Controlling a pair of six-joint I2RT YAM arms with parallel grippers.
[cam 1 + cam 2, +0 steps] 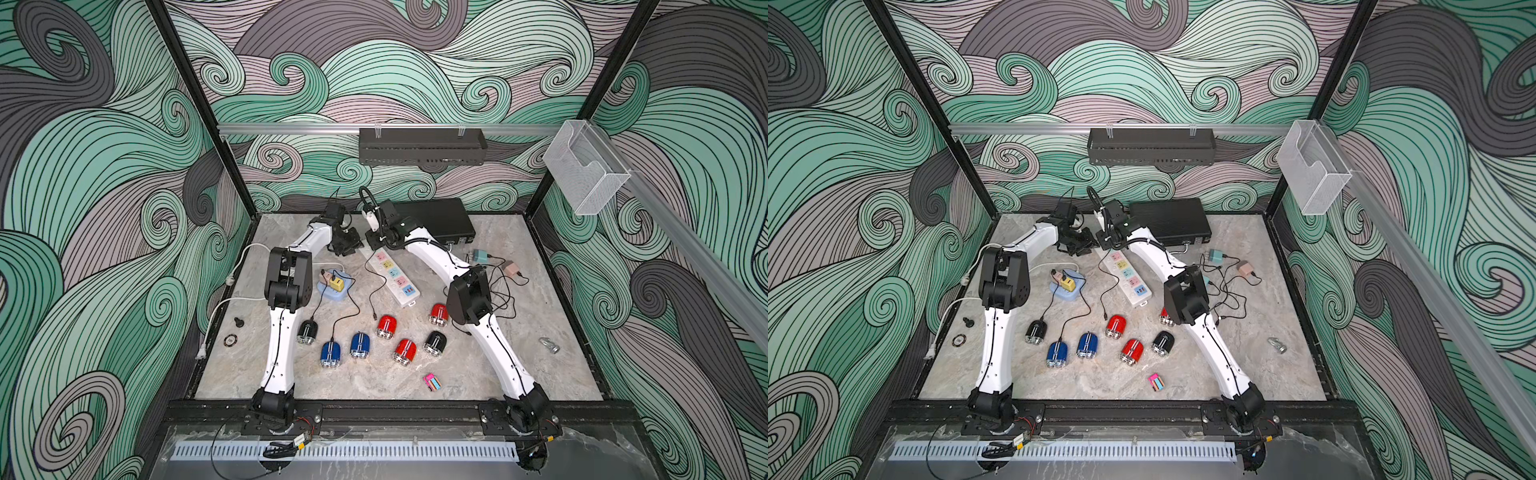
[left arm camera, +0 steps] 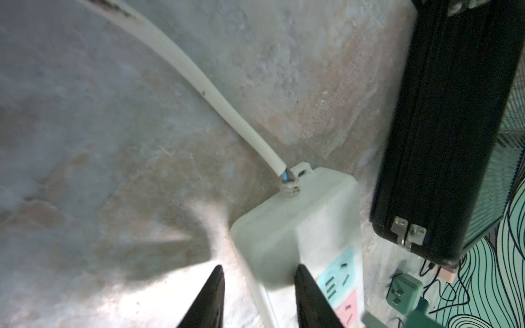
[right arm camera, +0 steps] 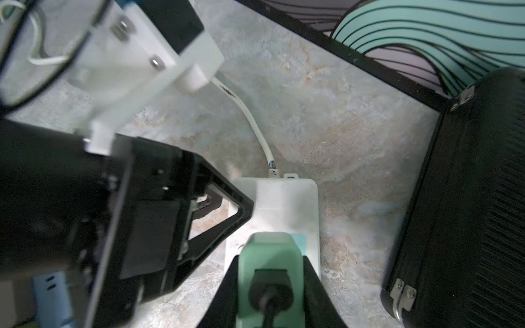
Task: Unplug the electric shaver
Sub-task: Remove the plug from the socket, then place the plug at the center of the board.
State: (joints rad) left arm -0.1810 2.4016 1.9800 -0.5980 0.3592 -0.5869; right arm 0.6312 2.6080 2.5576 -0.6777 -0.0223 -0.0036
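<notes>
one green plug (image 3: 270,250) in right end effector (image 3: 270,259), black case (image 3: 468,198) beside

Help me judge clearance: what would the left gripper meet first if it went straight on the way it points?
Most likely the white power strip: its cabled end lies just ahead of the left gripper, its near edge between the jaws. Whether they touch is unclear.

The power strip (image 2: 284,233) and green adapter (image 3: 270,250) look smooth matt plastic, the table (image 2: 113,142) stone-like and matt, the black case (image 2: 454,113) ribbed with shiny metal latches (image 2: 407,233)
</notes>
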